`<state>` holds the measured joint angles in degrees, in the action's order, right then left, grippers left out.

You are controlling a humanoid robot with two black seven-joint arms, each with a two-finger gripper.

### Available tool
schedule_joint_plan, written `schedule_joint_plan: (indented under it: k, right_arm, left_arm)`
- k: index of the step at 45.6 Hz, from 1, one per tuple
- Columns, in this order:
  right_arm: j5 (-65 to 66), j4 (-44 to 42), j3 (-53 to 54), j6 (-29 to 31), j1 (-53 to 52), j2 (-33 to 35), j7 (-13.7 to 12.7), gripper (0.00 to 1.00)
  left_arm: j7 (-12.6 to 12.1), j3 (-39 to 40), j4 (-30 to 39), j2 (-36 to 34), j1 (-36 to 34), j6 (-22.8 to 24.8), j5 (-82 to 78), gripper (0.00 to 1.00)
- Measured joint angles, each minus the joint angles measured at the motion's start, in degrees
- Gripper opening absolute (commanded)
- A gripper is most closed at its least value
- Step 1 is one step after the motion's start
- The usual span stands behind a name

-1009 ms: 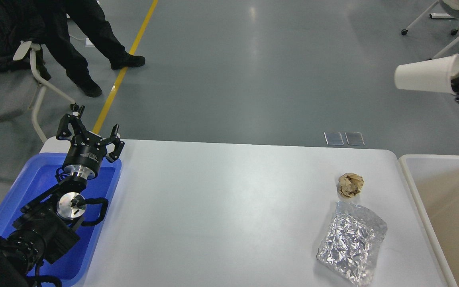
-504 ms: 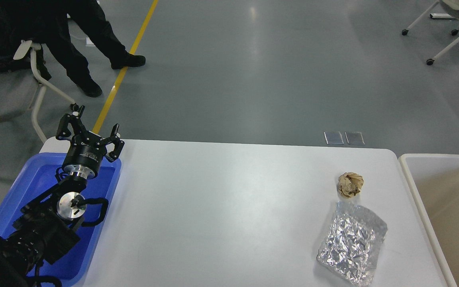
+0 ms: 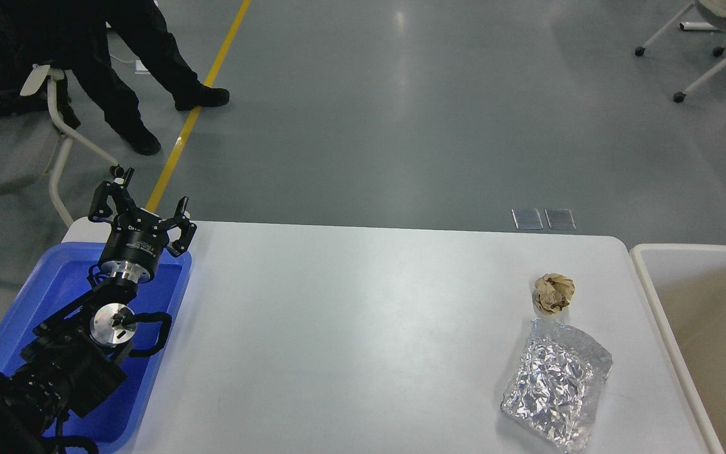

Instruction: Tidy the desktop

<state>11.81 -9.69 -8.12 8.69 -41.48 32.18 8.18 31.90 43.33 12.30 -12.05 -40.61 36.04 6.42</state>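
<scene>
The white desktop (image 3: 363,328) fills the lower middle of the head view. A crumpled brown paper ball (image 3: 554,292) lies on it at the right. A crinkled silver foil bag (image 3: 556,384) lies just in front of the ball. My left gripper (image 3: 142,205) is open and empty, held above the far end of the blue tray (image 3: 35,302) at the desktop's left end. My right gripper is out of view.
A beige white-rimmed bin (image 3: 653,296) stands against the desktop's right edge. A person's legs (image 3: 142,69) and a chair (image 3: 54,126) are on the grey floor beyond the far left corner. A yellow floor line (image 3: 193,113) runs past there.
One second ago my right gripper held a white paper cup at the upper right edge. Gripper and cup have left the view. My left arm has not moved.
</scene>
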Motion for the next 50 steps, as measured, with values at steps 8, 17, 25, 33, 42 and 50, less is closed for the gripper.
schedule_joint_plan:
  k: [8,17,25,33,42,50]
  right_arm:
    - [0.2,-1.0,-0.1,-3.1,2.5,-5.1,-2.8,0.00]
    - [0.3,-1.5,-0.1,-5.7,4.8,-9.3,-4.0,0.00]
    - [0.2,-1.6,0.0,-6.7,5.9,-11.1,-4.5,0.00]
    - [0.2,-1.7,0.1,-7.2,6.5,-12.1,-4.7,0.00]
    - [0.1,-1.8,0.3,-7.9,6.6,-12.8,-4.7,0.50]
    - [0.0,-1.8,0.0,-11.1,6.7,-13.0,-4.8,0.95]
  left_arm:
    - [0.0,0.0,0.0,0.0,0.0,0.0,0.0,1.00]
    - [0.0,0.0,0.0,0.0,0.0,0.0,0.0,1.00]
    - [0.0,0.0,0.0,0.0,0.0,0.0,0.0,1.00]
    - [0.0,0.0,0.0,0.0,0.0,0.0,0.0,1.00]
    - [0.0,0.0,0.0,0.0,0.0,0.0,0.0,1.00]
    - [0.0,0.0,0.0,0.0,0.0,0.0,0.0,1.00]
